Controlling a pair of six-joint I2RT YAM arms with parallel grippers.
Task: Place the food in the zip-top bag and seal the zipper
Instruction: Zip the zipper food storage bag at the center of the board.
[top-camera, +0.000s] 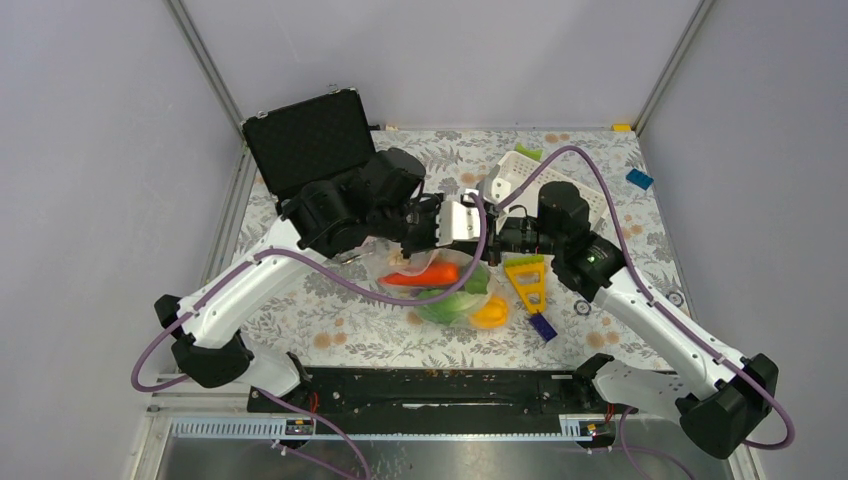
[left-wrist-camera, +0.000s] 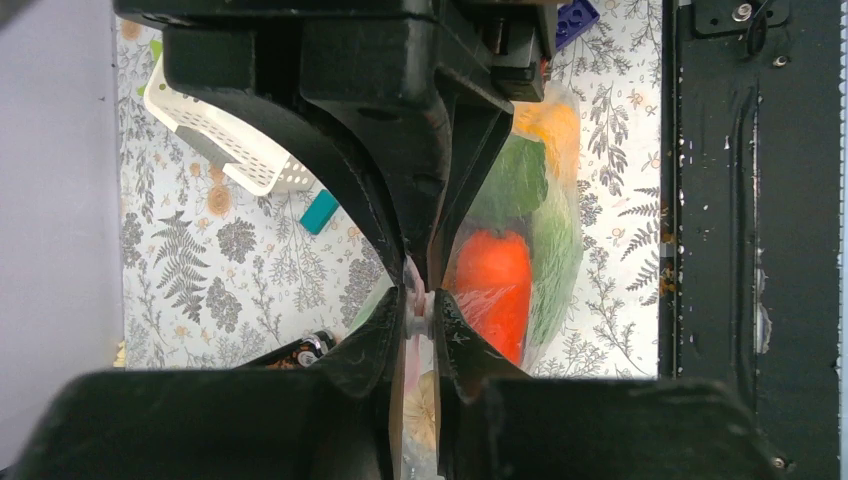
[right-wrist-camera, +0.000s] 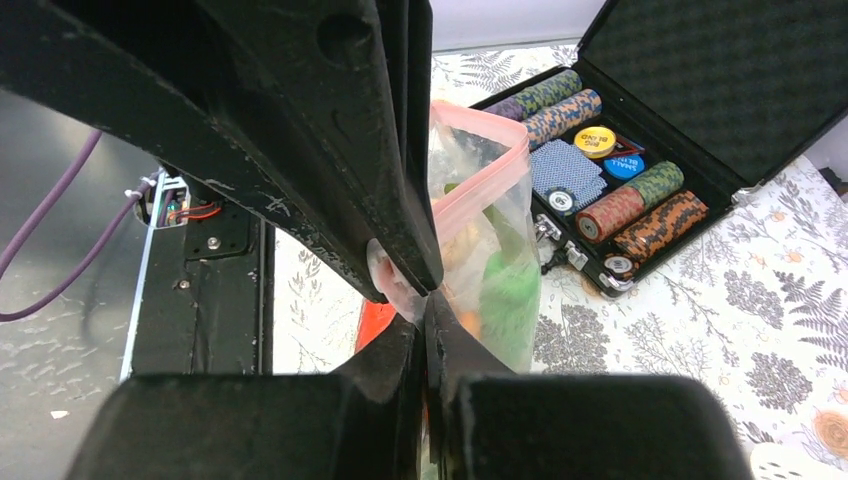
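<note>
The zip-top bag (top-camera: 447, 293) lies mid-table with food inside: a red-orange piece (top-camera: 425, 275), green leaves (top-camera: 450, 306) and a yellow pepper (top-camera: 490, 313). Its mouth edge is lifted between the two grippers, which meet tip to tip above it. My left gripper (left-wrist-camera: 420, 305) is shut on the zipper's end, with a white and pink bit pinched between its tips. My right gripper (right-wrist-camera: 424, 305) is shut on the bag's pink zipper (right-wrist-camera: 482, 172). From above, the left gripper (top-camera: 455, 228) and right gripper (top-camera: 497, 238) hide the pinched spot.
An open black case (top-camera: 310, 140) of poker chips (right-wrist-camera: 610, 205) stands at the back left. A white lattice basket (top-camera: 520, 175) sits behind the right arm. A yellow block (top-camera: 527, 281) and a blue block (top-camera: 541, 326) lie right of the bag. A black rail (left-wrist-camera: 750, 240) runs along the near edge.
</note>
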